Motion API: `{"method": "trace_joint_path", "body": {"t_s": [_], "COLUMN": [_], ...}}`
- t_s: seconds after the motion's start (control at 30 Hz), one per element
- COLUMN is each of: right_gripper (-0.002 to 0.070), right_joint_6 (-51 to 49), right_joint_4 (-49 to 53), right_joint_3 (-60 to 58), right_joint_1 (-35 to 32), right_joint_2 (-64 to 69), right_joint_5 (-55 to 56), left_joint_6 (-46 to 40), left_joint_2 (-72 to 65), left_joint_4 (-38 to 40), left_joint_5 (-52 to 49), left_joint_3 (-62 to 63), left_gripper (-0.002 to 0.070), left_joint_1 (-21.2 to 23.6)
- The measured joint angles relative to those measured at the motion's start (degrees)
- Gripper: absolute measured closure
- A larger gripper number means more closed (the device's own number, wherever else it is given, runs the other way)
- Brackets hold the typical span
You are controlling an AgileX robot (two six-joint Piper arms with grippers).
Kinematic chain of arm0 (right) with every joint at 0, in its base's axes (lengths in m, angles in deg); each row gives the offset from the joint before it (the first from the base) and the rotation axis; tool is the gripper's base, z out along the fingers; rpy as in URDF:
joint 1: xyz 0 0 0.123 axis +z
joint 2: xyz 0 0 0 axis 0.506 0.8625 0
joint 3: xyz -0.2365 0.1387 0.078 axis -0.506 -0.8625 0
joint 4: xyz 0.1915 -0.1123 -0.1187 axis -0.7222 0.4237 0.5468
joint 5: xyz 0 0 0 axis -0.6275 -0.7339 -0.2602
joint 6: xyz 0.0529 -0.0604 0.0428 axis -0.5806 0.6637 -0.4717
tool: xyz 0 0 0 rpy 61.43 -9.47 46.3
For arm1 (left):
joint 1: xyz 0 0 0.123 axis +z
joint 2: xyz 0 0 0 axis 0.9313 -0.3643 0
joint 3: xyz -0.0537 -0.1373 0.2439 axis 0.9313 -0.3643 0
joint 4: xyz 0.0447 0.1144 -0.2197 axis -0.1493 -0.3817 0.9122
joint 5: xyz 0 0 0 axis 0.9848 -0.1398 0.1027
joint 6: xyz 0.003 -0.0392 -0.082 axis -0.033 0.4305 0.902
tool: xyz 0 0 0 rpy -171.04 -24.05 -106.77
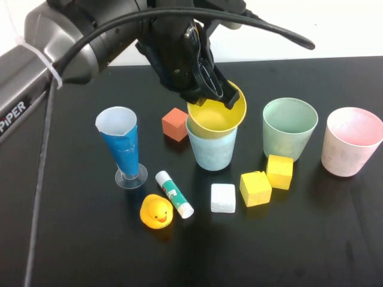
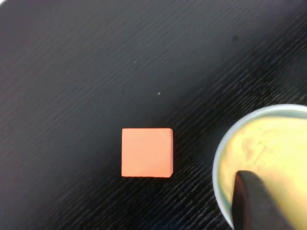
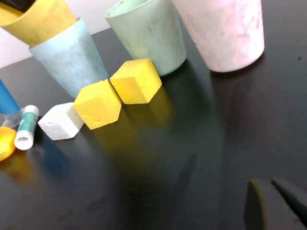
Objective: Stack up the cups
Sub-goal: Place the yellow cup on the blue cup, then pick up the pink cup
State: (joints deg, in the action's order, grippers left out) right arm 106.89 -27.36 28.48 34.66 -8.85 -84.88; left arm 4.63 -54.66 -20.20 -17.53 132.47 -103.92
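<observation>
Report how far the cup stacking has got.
Done: the yellow cup sits nested in the light blue cup.
In hand: the left gripper is at the yellow cup's rim, one finger inside it; whether it grips can't be told.
Left: the pale green cup and pale pink cup stand apart, unstacked. The right gripper is shut, low over the table near them.

Matte plastic yellow cup and light blue cup, glossy black wood-grained table
</observation>
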Motion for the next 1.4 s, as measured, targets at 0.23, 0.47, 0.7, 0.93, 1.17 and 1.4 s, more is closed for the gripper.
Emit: {"method": "trace_joint_path", "body": {"t_s": [0.23, 0.47, 0.7, 0.93, 1.17, 1.4], "right_gripper": [0.0679, 0.0679, 0.0679, 0.0679, 0.0679, 0.0678], "right_joint_6": [0.0, 0.0, 0.0, 3.6, 4.4, 6.0], "right_joint_4": [-0.8, -2.1, 8.1, 22.4, 34.0, 36.3], "right_joint_3": [0.0, 1.0, 11.2, 30.1, 49.5, 65.4], "right_joint_1": [0.0, 0.0, 0.0, 0.0, 0.0, 0.0], "right_joint_2": [0.0, 0.0, 9.4, 26.4, 43.0, 58.5], "right_joint_5": [0.0, -2.2, -10.4, -20.3, -29.3, -38.9], "left_joint_6": [0.0, -3.0, -9.6, -7.2, -0.3, 3.1], "left_joint_2": [0.0, 6.4, 17.4, 31.4, 47.2, 60.1], "left_joint_4": [-0.6, -1.6, 8.1, 4.3, -1.0, -2.0], "left_joint_5": [0.1, -0.2, -2.1, 3.5, 13.6, 15.5], "left_joint_3": [0.0, 0.0, -1.7, -20.5, -47.3, -64.9], "left_gripper": [0.0449, 0.0611, 0.0670, 0.0673, 0.0673, 0.0673], "left_joint_1": [0.0, 0.0, 0.0, 0.0, 0.0, 0.0]}}
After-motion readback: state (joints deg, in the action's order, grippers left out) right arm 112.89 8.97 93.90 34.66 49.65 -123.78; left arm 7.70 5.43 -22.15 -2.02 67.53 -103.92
